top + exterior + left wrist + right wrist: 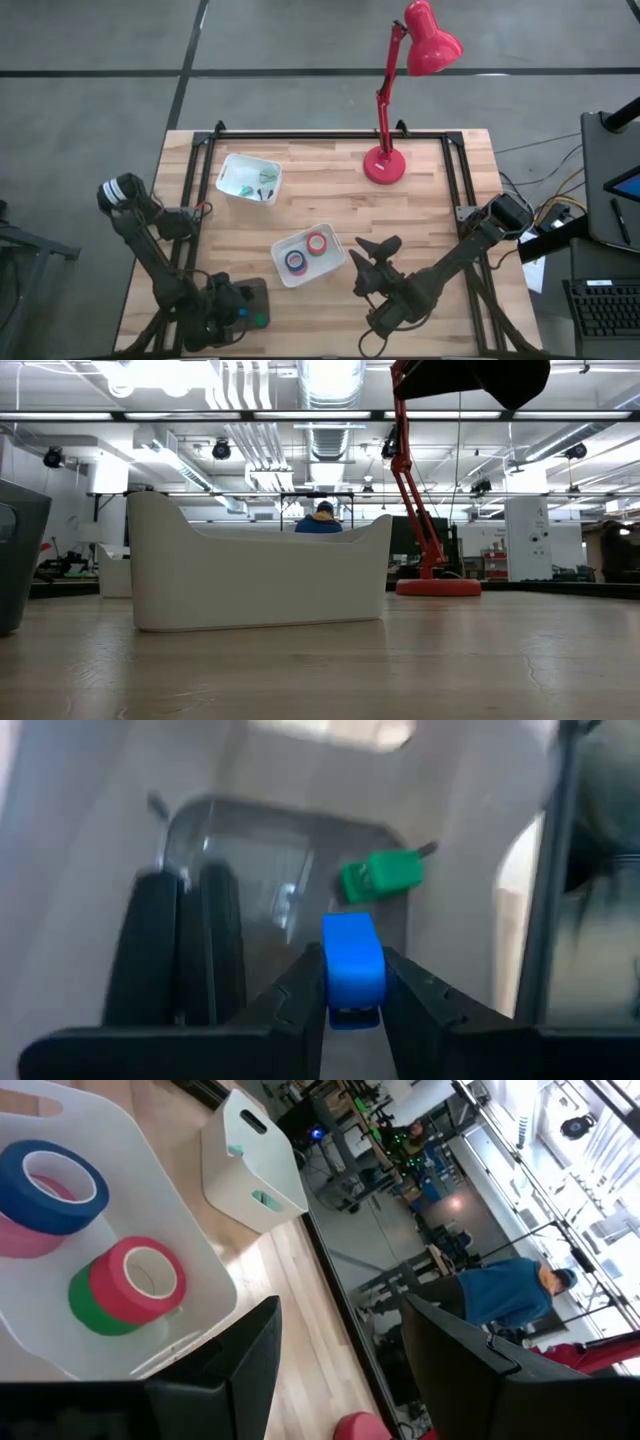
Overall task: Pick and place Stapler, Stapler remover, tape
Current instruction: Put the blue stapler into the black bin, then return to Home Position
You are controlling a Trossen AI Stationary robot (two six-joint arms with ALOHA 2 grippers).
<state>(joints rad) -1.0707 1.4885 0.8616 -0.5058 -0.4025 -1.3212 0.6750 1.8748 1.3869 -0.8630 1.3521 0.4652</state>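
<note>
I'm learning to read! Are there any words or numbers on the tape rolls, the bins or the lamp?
No words or numbers can be read in any view.
Tape rolls: plain colours, no print.
White bin: blank wall.
Red lamp: small label on the base, too small to read.
Blue item in the left hand: blurred, nothing readable.

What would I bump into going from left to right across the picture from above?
Left gripper over the dark bin → white bin with small items → white tray of tape rolls → right gripper, open → red lamp.
</note>
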